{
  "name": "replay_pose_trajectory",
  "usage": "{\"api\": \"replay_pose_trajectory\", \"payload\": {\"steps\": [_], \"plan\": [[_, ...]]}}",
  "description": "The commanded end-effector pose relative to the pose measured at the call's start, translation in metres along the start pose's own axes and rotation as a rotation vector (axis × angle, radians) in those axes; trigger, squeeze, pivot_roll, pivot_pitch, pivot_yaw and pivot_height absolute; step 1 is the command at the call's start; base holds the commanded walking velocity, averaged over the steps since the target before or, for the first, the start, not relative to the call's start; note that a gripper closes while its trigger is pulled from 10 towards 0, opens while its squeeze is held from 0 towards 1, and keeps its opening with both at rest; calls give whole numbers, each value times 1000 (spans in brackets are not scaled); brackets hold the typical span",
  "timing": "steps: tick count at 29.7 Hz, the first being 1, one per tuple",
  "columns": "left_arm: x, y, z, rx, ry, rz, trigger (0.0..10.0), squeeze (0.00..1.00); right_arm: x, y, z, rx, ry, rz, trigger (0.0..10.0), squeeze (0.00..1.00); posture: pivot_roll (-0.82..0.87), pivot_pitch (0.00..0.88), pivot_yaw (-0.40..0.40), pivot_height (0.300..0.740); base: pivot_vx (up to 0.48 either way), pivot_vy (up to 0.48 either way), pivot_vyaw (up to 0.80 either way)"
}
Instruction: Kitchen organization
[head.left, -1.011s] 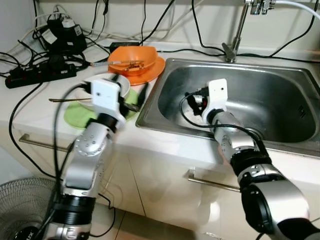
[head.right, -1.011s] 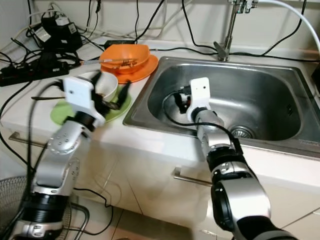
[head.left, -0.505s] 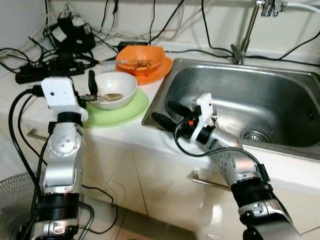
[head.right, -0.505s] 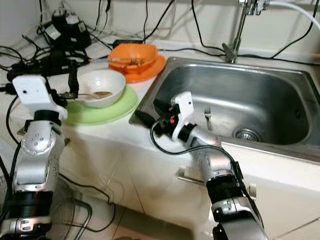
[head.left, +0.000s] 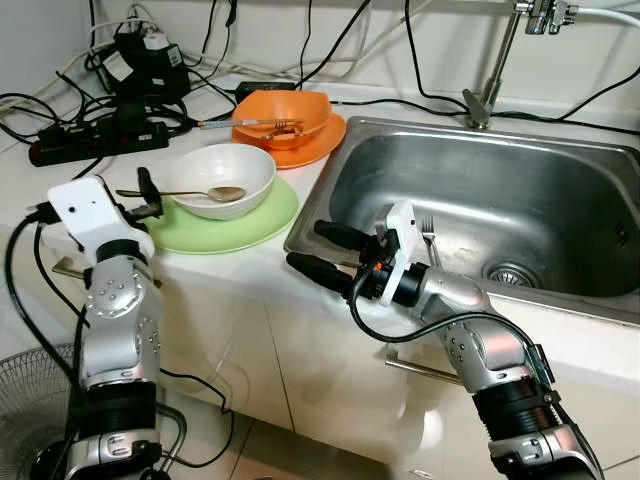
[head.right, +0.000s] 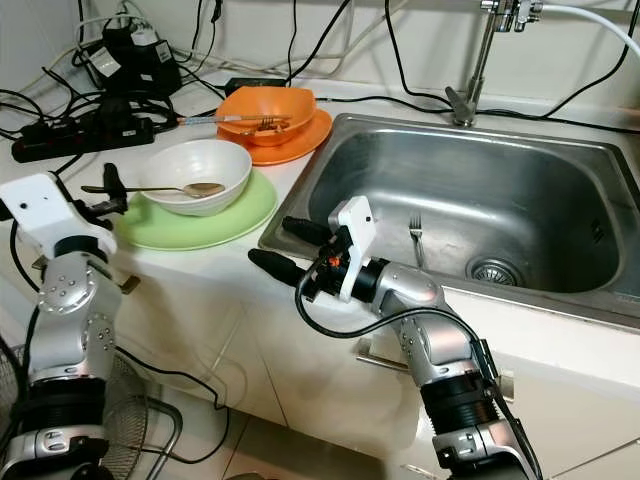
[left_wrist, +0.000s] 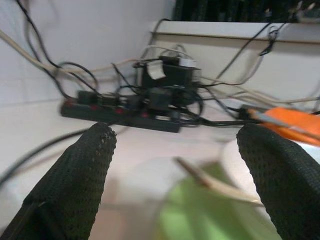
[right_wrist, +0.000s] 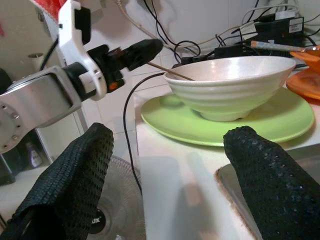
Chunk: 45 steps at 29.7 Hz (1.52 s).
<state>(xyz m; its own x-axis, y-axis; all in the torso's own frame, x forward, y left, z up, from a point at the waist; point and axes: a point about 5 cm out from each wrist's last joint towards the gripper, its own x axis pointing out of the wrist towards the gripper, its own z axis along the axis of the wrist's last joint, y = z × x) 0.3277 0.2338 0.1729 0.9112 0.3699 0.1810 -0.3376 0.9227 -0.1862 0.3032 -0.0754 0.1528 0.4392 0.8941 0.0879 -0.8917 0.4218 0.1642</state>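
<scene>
- A white surface runs across the upper half of the frame, under even indoor light.
- A pale wall rises behind it along the top edge.
- White cabinet fronts with a metal handle sit below.
- Glossy light floor tiles show at the bottom, with a fan at lower left.
</scene>
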Motion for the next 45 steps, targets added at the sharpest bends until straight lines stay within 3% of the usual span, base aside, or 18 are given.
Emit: {"api": "replay_pose_trajectory", "payload": {"steps": [1, 6, 7, 8, 11, 19, 23, 45], "plan": [[3, -1, -1, -36, 22, -4, 10000, 0, 1, 4, 5, -8, -8, 29, 10000, 0, -30, 0, 80, 740, 0, 0, 0], [6, -4, -4, -111, 48, -31, 9882, 0, 1, 5, 7, -6, -11, 28, 10000, 0, -33, 0, 81, 740, 0, 0, 0], [6, -4, -5, -126, 54, -28, 8039, 0, 0, 6, 7, -6, -11, 28, 10000, 0, -33, 0, 81, 740, 0, 0, 0], [6, -4, -6, -145, 65, -20, 118, 0, 0, 6, 7, -6, -11, 28, 10000, 0, -32, 0, 81, 740, 0, 0, 0], [5, -3, -10, -207, 87, -9, 0, 0, 0, 6, 7, -2, -9, 26, 10000, 0, -32, 0, 82, 740, 0, 0, 0], [4, -2, -10, -242, 85, -19, 0, 0, -1, 4, 3, 12, 4, 17, 10000, 0, -27, 0, 79, 740, 0, 0, 0], [4, -3, -11, -309, 96, -8, 0, 0, -2, 3, 1, 14, 12, 11, 10000, 0, -31, 0, 81, 740, 0, 0, 0], [4, -5, -10, -357, 93, -19, 0, 0, -1, 4, 3, 37, -4, 10, 10000, 0, -34, 0, 82, 740, 0, 0, 0]]}}
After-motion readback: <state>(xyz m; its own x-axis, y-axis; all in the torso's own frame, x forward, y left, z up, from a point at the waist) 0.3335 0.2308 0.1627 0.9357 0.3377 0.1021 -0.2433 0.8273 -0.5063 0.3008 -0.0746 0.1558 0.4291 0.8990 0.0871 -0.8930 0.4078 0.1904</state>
